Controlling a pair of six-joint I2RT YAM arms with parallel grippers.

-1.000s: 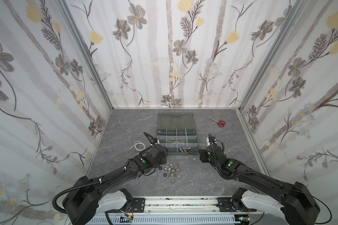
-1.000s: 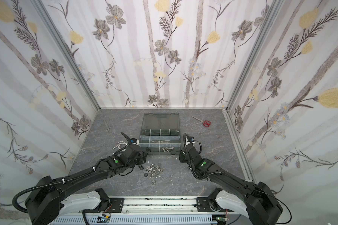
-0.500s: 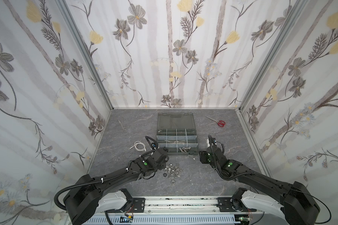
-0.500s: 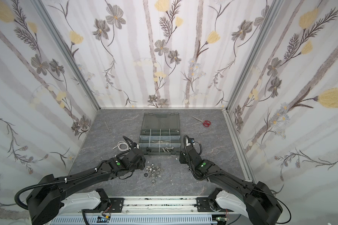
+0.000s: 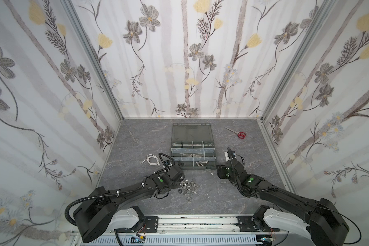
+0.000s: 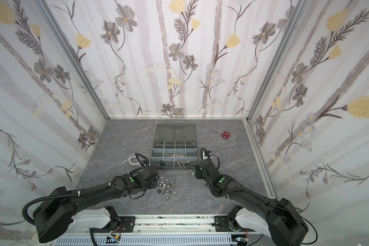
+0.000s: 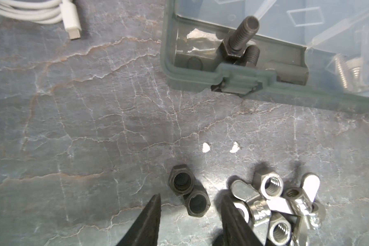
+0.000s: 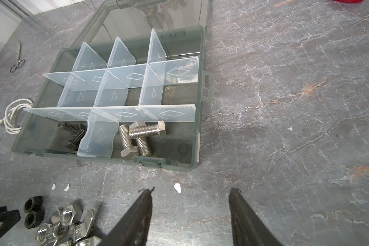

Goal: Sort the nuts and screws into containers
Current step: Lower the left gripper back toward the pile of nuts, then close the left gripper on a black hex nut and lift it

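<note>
Screws [image 8: 141,136], silver, lie crossed; topmost parallels organizer [image 8: 175,166] front wall.

The case [image 5: 188,168] sits mid-table, its lid [image 5: 192,132] lying open behind it. In its front compartments [image 8: 180,134] lie screws [image 8: 141,136]. Before it lie heaped nuts [image 5: 186,187], a cable [image 5: 151,159] at its left, and scissors [image 5: 238,133] behind to the right.

3 walls [image 5: 190,64] papered white with grey and yellow flowers close in a grey marbled tabletop [image 5: 222,198]. Metal strips [image 5: 95,61] run up the 2 back corners.
</note>
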